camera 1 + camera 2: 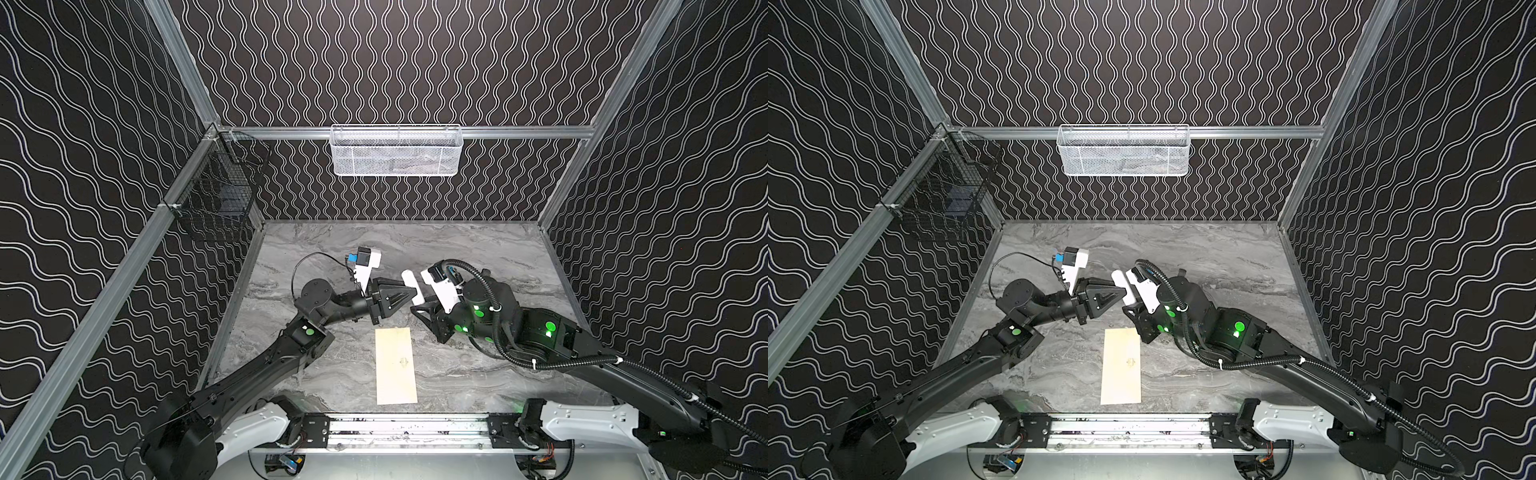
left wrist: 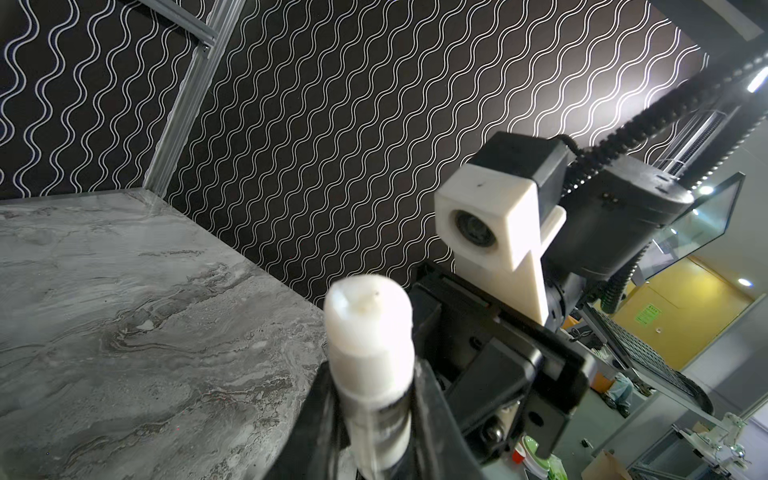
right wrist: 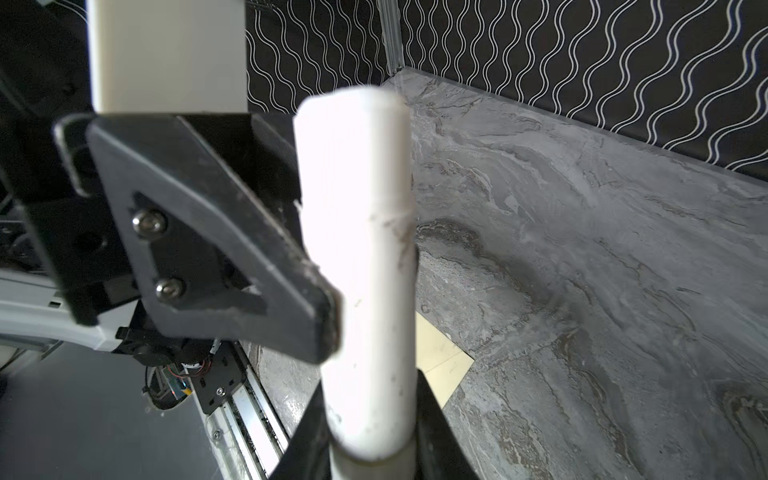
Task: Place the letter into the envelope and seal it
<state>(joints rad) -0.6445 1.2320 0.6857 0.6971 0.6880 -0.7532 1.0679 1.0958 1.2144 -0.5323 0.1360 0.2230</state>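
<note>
Largest is the grey marbled tabletop (image 1: 478, 257), nearly bare. Above it a white mesh basket (image 1: 395, 151) hangs on the rear rail and a black wire basket (image 1: 220, 195) on the side rail, both out of the work. The left arm (image 1: 257, 370) and the right arm (image 1: 648, 378) reach in from the near edge and meet over the middle of the table, beyond the paper, so neither leans on it. Nearer to us the envelope (image 1: 396, 365) lies flat and alone, its long side running away from the near edge. Its emblem faces up and no flap shows, and one cream corner of it peeks into the right wrist view. We cannot find the letter anywhere. We judge it is tucked inside the envelope, though nothing here proves that. The left gripper (image 1: 414, 296) is clamped across the middle of a white stick (image 1: 411, 284). The right gripper (image 1: 420, 309) is clamped on that stick's lower end, and each wrist view shows its own gripper's jaws snug on both sides of it. We take it for a glue stick, gripped in two places so one arm steadies the body while the other works the cap. Which end is the cap we cannot tell.
</note>
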